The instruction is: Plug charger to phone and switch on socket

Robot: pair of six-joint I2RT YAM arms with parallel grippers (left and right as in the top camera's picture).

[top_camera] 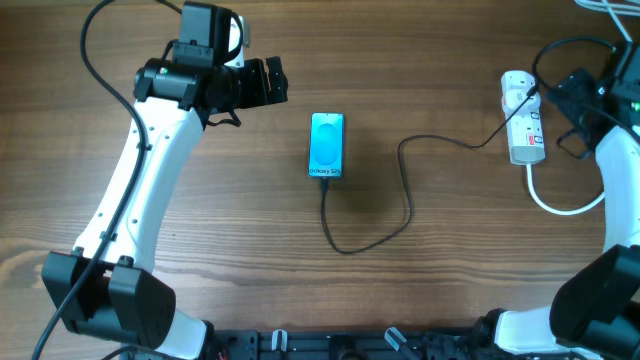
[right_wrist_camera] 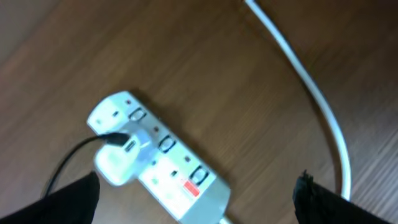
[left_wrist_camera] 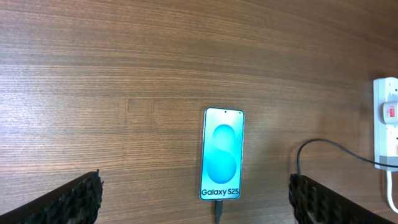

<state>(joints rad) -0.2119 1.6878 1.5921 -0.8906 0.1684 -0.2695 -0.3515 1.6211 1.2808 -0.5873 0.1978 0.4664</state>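
Note:
The phone [top_camera: 327, 146] lies flat mid-table with its cyan screen up; it also shows in the left wrist view [left_wrist_camera: 222, 154]. The thin black charger cable [top_camera: 404, 190] runs from the phone's near short edge, where its plug tip [left_wrist_camera: 218, 208] sits against the phone, round to a white adapter on the socket [top_camera: 524, 118]. The socket also shows in the right wrist view [right_wrist_camera: 163, 155]. My left gripper [left_wrist_camera: 196, 199] is open and empty, above the table to the left of the phone. My right gripper [right_wrist_camera: 196, 199] is open and empty, above the socket.
The socket's thick white cord [top_camera: 560, 207] curves across the right side of the table, also seen in the right wrist view [right_wrist_camera: 311, 87]. The left arm [top_camera: 150, 170] stretches over the left side. The table is bare wood.

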